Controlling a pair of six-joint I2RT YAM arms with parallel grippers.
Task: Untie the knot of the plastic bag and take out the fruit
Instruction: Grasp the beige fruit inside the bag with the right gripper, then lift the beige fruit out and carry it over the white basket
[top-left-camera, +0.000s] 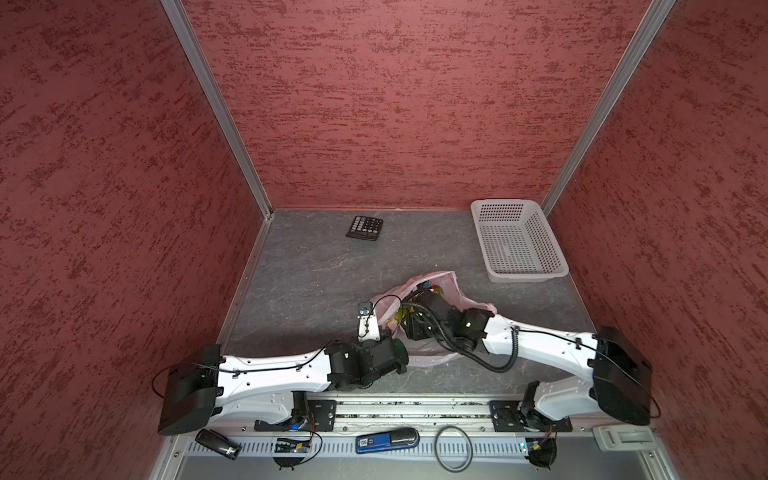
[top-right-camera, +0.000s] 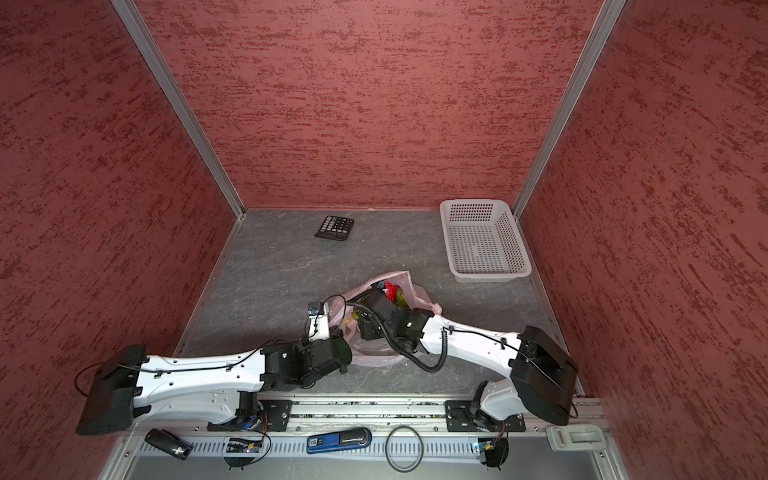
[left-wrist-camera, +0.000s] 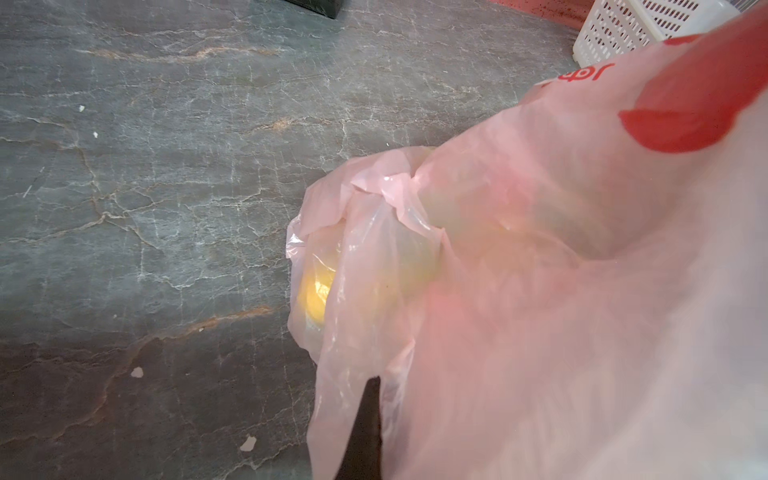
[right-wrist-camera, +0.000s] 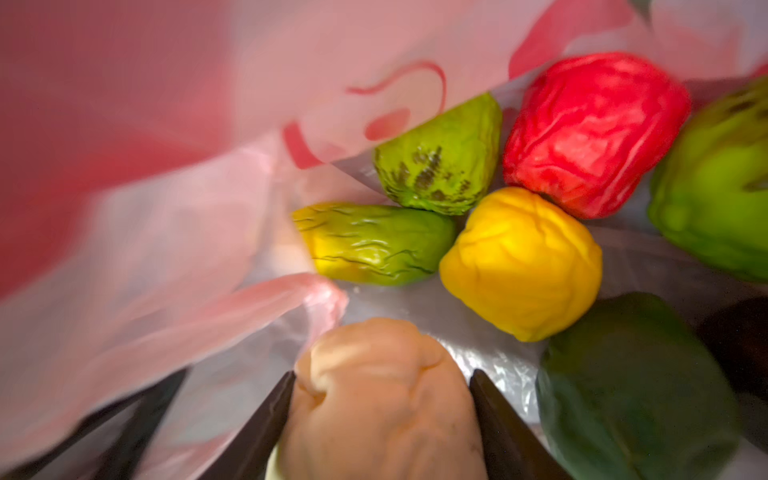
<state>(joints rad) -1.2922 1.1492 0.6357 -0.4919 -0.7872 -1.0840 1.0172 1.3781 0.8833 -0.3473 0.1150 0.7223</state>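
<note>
Between the two dark fingers of the right gripper (right-wrist-camera: 382, 376) sits a beige piece (right-wrist-camera: 382, 419) of the fruit. The fingers press on both of its sides, so this gripper is closed on it. I think the beige piece is picked first because it lies nearest and nothing lies on top of it. Just past it lie a yellow piece (right-wrist-camera: 519, 262), a red piece (right-wrist-camera: 594, 133), a light green piece (right-wrist-camera: 440, 162), a yellow-green piece (right-wrist-camera: 374, 245), a dark green piece (right-wrist-camera: 631, 382) and a dark brown piece (right-wrist-camera: 744, 332). They all lie close together on the bottom of the plastic bag (top-left-camera: 442, 279). The right arm reaches down into the bag's mouth, as both top views show. The mouth is wide open and I cannot see the knot anywhere, so I think it is already undone. The left gripper (left-wrist-camera: 368, 415) is closed tight. It looks like it pinches the bag's thin edge and lifts it, so the mouth does not flop shut on the other arm. The bag lies on the grey table (top-left-camera: 311, 270), near the robot. No fruit lies outside the bag. The white basket (top-left-camera: 505, 202) stands empty in the far right corner, well apart from the bag, maybe ready for the fruit. A black calculator (top-left-camera: 365, 227) lies far back, out of the way.
</note>
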